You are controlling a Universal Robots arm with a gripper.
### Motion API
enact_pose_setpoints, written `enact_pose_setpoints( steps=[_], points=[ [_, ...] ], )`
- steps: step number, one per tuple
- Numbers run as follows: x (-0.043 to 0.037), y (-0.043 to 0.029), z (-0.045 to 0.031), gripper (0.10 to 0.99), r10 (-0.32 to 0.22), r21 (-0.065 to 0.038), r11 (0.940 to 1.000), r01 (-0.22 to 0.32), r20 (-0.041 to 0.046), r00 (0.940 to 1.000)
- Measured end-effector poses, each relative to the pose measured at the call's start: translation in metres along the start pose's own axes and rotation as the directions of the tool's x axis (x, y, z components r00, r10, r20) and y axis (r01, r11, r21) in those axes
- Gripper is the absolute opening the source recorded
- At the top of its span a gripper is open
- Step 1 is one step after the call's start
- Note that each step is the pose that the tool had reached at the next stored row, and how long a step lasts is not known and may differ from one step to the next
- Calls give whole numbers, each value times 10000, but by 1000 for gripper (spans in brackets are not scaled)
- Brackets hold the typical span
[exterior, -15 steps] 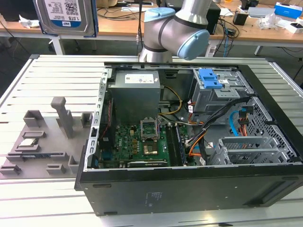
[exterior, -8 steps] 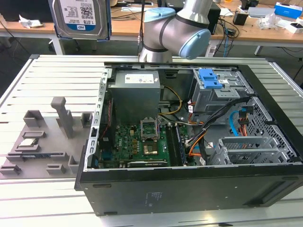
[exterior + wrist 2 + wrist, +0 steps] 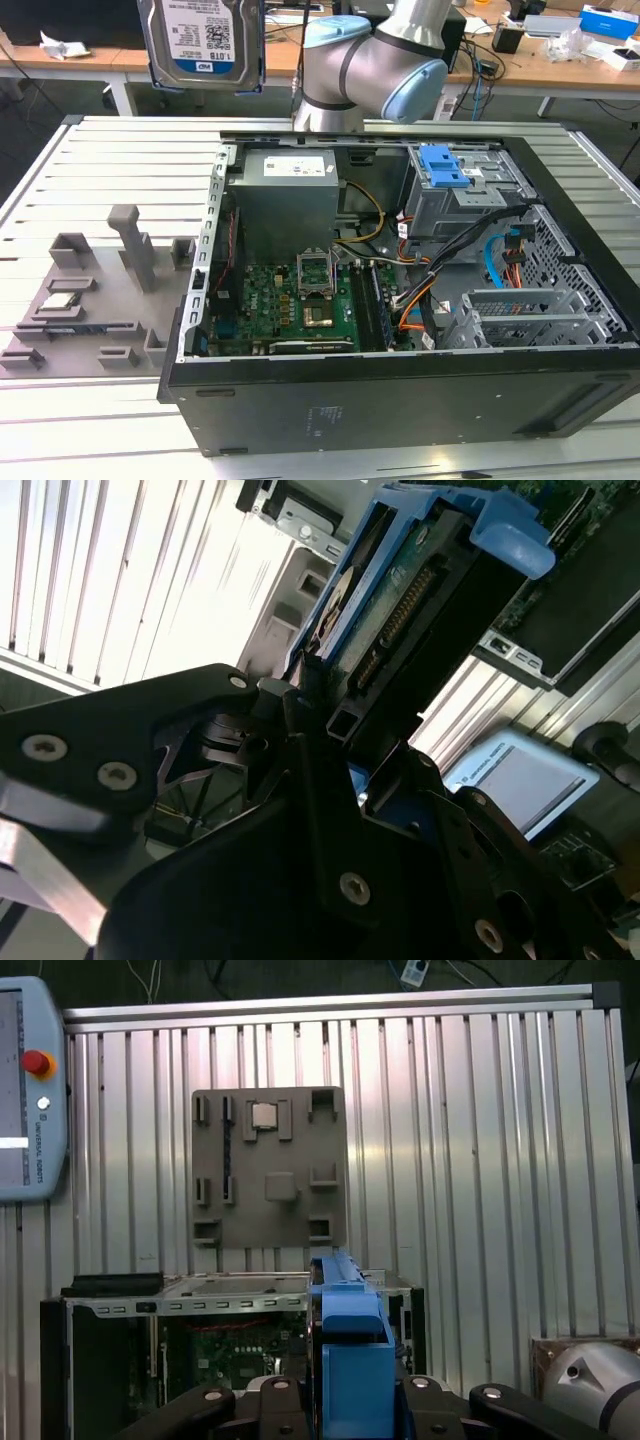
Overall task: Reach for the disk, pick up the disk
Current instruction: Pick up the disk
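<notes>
Recording the tool (image 3: pixel 352 1400) clamped shut on the disk (image 3: pixel 350 1345). Noting in the first wrist view black fingers (image 3: pixel 445 1412) pressing against the blue rail from both sides. Confirming the same grip in the second wrist view: tool (image 3: pixel 318 708) closing on one end of the disk (image 3: pixel 400 590), with the circuit-board face and connector row showing and blue rails running along the edges.

Noting the disk (image 3: pixel 203 38) in the exterior view raised high above the slatted metal counter (image 3: pixel 100 150), label face turned toward the camera. Placing it well apart from the open computer case (image 3: pixel 400 330) and to the exterior view's left of the arm (image 3: pixel 375 65).

Observing inside the case a green motherboard (image 3: pixel 290 300), a grey power supply (image 3: pixel 285 200) and a grey drive cage carrying a blue latch (image 3: pixel 445 165).

Logging a grey fixture plate (image 3: pixel 90 300) lying on the counter at the exterior view's left of the case, with a small square chip (image 3: pixel 62 300) sitting in one recess. Finding the same plate and chip in the first wrist view, beyond the case, and a teach pendant (image 3: pixel 25 1090) resting on the counter well apart from the plate.
</notes>
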State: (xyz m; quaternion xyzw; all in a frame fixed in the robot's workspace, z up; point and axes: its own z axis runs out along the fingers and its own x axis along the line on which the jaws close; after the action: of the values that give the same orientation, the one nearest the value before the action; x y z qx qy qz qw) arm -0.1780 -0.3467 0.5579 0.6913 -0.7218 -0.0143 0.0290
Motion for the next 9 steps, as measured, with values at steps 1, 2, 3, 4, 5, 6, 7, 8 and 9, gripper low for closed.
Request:
enact_pose_setpoints(
  steps=[1, 2, 3, 4, 5, 6, 7, 8, 9],
  points=[
    [-2, -49, 8, 365, -1, 0, 10000, 1, 0, 10000],
    [-4, -88, 14, 365, -1, -1, 10000, 1, -1, 10000],
    [-5, -115, 19, 365, 0, -2, 10000, 0, -1, 10000],
    [-6, -134, 23, 365, 0, -1, 10000, 0, -1, 10000],
    [-8, -171, 30, 365, 0, -1, 10000, 0, -2, 10000],
    [-9, -196, 35, 365, 0, -2, 10000, 0, -2, 10000],
    [-10, -215, 39, 365, -1, -2, 10000, 1, -2, 10000],
    [-12, -250, 46, 365, -2, -2, 10000, 2, -4, 10000],
    [-13, -269, 50, 365, 0, -1, 10000, 0, -4, 10000]
  ],
)
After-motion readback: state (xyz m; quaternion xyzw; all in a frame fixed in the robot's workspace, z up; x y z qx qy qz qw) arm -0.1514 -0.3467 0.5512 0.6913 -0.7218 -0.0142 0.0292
